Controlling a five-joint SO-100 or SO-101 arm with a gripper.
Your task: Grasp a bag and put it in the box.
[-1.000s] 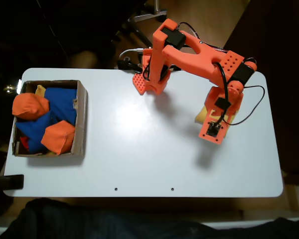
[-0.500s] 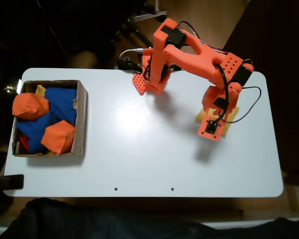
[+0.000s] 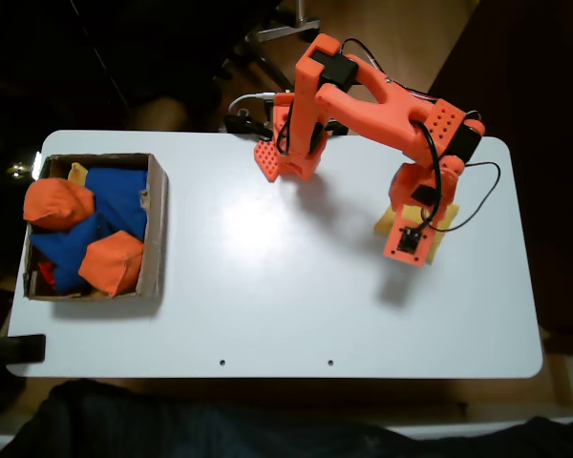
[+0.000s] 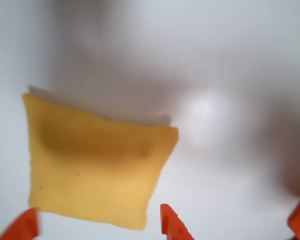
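The yellow bag [image 4: 95, 167] lies flat on the white table and looks sharp in the wrist view. My gripper [image 4: 97, 227] is open just above it, with one orange fingertip [image 4: 22, 227] beyond the bag's left corner and the other [image 4: 172, 225] past its right corner. In the fixed view the gripper [image 3: 411, 232] hangs over the bag [image 3: 387, 222] on the table's right side, and just the bag's yellow edges peek out from under the wrist. The brown cardboard box [image 3: 158, 219] stands at the table's left end.
The box holds orange beanbags [image 3: 110, 262] and blue beanbags [image 3: 119, 196], with a yellow corner [image 3: 76, 172] at its back. The arm's base [image 3: 291, 153] stands at the table's far edge. The white tabletop [image 3: 267, 286] lies between bag and box.
In the fixed view the wrist has shifted slightly toward the table's far edge, staying over the yellow bag. The bag and box have not moved.
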